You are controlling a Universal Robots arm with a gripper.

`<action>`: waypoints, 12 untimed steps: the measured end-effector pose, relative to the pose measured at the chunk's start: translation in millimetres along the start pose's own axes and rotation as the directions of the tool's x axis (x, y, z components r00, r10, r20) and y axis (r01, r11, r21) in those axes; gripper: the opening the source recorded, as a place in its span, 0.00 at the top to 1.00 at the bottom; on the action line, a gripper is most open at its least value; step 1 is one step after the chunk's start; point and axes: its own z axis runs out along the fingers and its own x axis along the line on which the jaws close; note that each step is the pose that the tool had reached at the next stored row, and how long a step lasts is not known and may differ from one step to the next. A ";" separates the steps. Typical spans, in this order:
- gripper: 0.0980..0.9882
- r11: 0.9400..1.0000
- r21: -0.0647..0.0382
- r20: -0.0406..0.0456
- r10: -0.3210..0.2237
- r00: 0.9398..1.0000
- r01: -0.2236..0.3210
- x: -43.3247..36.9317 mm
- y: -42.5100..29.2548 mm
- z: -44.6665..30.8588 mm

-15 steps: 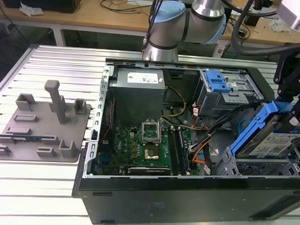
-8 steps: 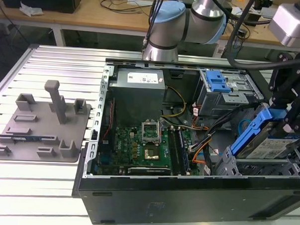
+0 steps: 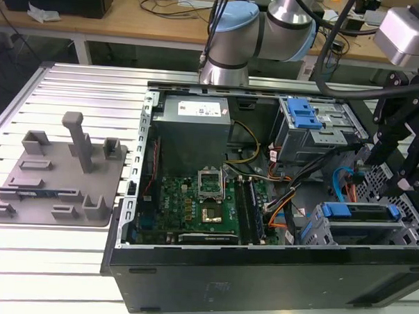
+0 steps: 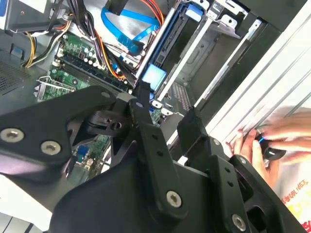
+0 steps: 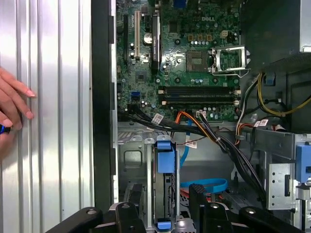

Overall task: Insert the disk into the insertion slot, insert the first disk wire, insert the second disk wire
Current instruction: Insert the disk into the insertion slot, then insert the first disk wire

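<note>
Exterior view: end effector (image 3: 391, 172) clear above disk (image 3: 363, 211) in insertion slot (image 3: 317, 228).

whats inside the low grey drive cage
The blue-framed disk sits in the cage, with its blue end showing. Its far end shows too.

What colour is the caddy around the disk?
Bright blue; the caddy shows best in the first wrist view.

The disk (image 3: 339, 210), framed in bright blue, sits on edge inside the low grey insertion slot (image 3: 316, 230), in the case's corner at the exterior view's right.
</note>
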 end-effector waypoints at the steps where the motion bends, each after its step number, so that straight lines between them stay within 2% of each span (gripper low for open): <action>1: 0.55 1.000 0.000 0.000 0.000 1.000 0.000 0.0 0.0 0.0; 12: 0.55 1.000 0.000 0.000 -0.001 1.000 0.001 0.0 0.0 0.0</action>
